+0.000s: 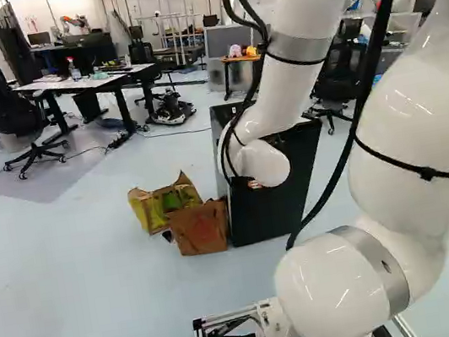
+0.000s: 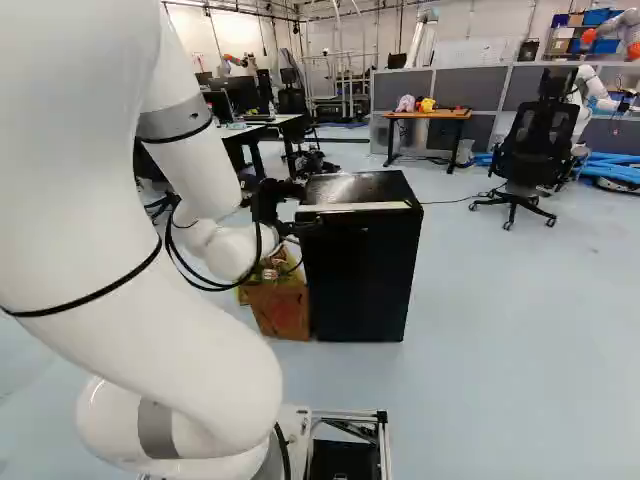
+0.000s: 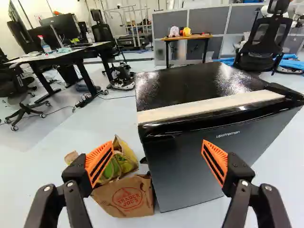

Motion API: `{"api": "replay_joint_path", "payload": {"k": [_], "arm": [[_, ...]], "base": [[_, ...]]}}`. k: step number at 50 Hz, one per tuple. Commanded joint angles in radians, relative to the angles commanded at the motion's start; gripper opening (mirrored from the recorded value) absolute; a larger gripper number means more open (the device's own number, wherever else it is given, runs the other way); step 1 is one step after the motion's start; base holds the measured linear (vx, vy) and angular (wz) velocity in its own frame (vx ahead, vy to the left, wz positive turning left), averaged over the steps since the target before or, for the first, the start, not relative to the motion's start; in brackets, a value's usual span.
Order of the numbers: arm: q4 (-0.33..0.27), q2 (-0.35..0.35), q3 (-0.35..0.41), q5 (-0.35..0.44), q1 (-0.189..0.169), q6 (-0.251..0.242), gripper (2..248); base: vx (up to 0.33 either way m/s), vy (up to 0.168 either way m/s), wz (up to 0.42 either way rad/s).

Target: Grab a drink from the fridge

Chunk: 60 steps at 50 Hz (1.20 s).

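One black fridge (image 3: pixel 185 166) stands on the floor (image 2: pixel 500 360), door closed, its inside hidden, its top glossy with a pale strip along the front. One claw (image 2: pixel 283 210) is near it, two fingers spread. Beside the fridge, one brown bag (image 3: pixel 124 199) partly hides one yellow-green bag (image 3: pixel 124 160).

We see one fridge (image 3: pixel 190 164), two bags (image 3: pixel 127 197) and one bottle (image 3: pixel 45 46). We also count one wood-topped counter (image 3: pixel 197 36), two small toys (image 3: pixel 174 32) and at least three black office chairs (image 2: pixel 537 150).
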Motion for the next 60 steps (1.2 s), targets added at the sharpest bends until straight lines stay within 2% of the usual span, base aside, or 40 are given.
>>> {"api": "replay_joint_path", "payload": {"k": [43,60], "arm": [[0.013,-0.139,-0.025,0.196,0.020,0.000,247],[0.048,-0.202,-0.045,0.226,0.038,0.000,247]], "base": [[0.000,0.000,0.000],[0.000,0.000,0.000]]}}
